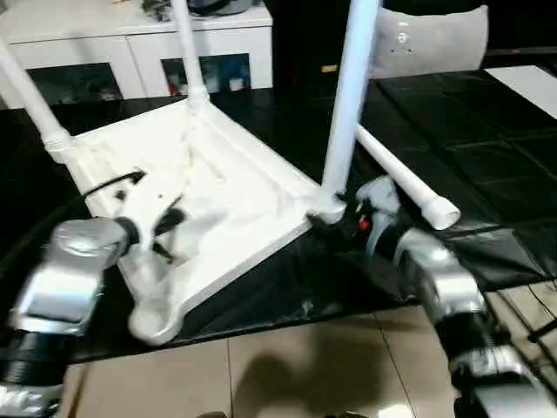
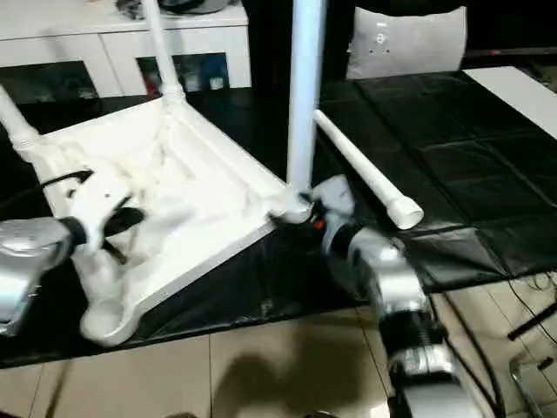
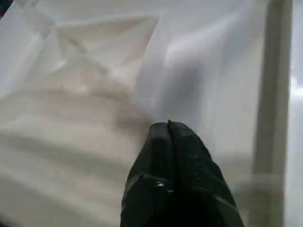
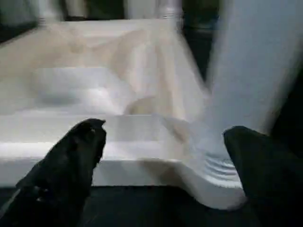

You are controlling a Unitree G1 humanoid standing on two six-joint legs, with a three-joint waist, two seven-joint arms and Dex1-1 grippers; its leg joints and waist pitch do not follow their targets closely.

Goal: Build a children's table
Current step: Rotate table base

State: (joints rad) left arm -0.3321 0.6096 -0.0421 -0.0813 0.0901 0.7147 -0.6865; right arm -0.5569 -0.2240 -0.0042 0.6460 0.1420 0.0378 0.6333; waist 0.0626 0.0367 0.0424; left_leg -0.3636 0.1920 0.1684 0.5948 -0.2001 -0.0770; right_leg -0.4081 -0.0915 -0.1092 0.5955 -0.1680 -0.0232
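The white tabletop (image 1: pixel 235 183) lies upside down on the black mat, ribbed underside up. Three white legs stand in its sockets: one at the far left (image 1: pixel 30 96), one at the back (image 1: pixel 187 48), one at the near right corner (image 1: pixel 348 104). A loose leg (image 1: pixel 402 181) lies on the mat to the right. The near-left socket (image 1: pixel 155 320) holds nothing. My left gripper (image 3: pixel 168 128) is shut with nothing in it, just above the ribbed underside (image 3: pixel 94 71). My right gripper (image 4: pixel 165 130) is open, with its fingers on either side of the near right leg's base (image 4: pixel 213 165).
A white glass-door cabinet (image 1: pixel 130 52) stands behind the mat. A white panel (image 1: pixel 431 39) leans at the back right. A white sheet (image 1: pixel 531 83) lies at the far right. Tiled floor (image 1: pixel 287 366) starts at the mat's front edge.
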